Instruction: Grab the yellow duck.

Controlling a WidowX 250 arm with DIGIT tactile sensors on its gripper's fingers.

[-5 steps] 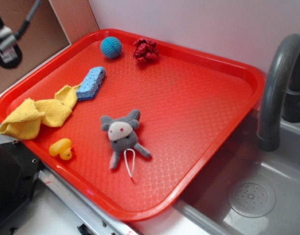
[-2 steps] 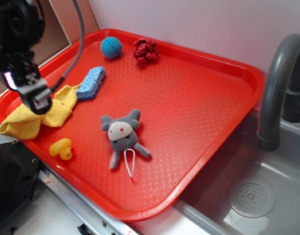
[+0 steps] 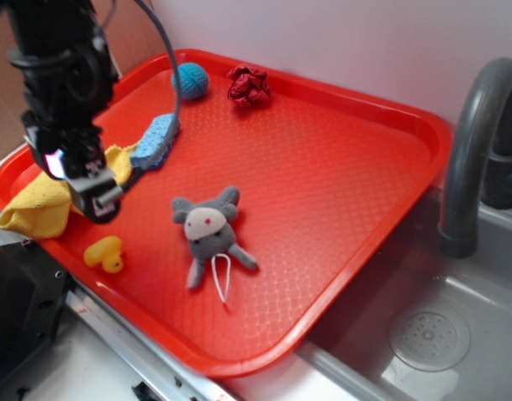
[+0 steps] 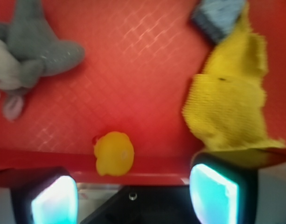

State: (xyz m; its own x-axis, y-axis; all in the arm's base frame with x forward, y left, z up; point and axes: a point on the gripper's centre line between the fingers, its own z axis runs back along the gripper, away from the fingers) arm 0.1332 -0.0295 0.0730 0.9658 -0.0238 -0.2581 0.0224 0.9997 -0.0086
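The yellow duck [image 3: 104, 253] is tiny and glossy and sits near the front left edge of the red tray [image 3: 322, 192]. In the wrist view the yellow duck [image 4: 114, 153] lies just above the tray's rim, between and beyond my two fingers. My gripper [image 3: 95, 200] hangs open above the tray, a little up and left of the duck, over the edge of the yellow rag. In the wrist view my gripper [image 4: 133, 198] holds nothing, and its glowing pads [image 4: 212, 193] stand far apart.
A grey plush mouse [image 3: 210, 231] lies right of the duck. A yellow rag [image 3: 38, 205], a blue sponge [image 3: 158, 138], a blue ball [image 3: 191, 80] and a red crumpled item [image 3: 248, 85] sit further back. A sink with a grey faucet [image 3: 473, 142] is at the right.
The arm has swung in from the far left and come down over the tray toward the duck. The duck and the other objects have not moved.
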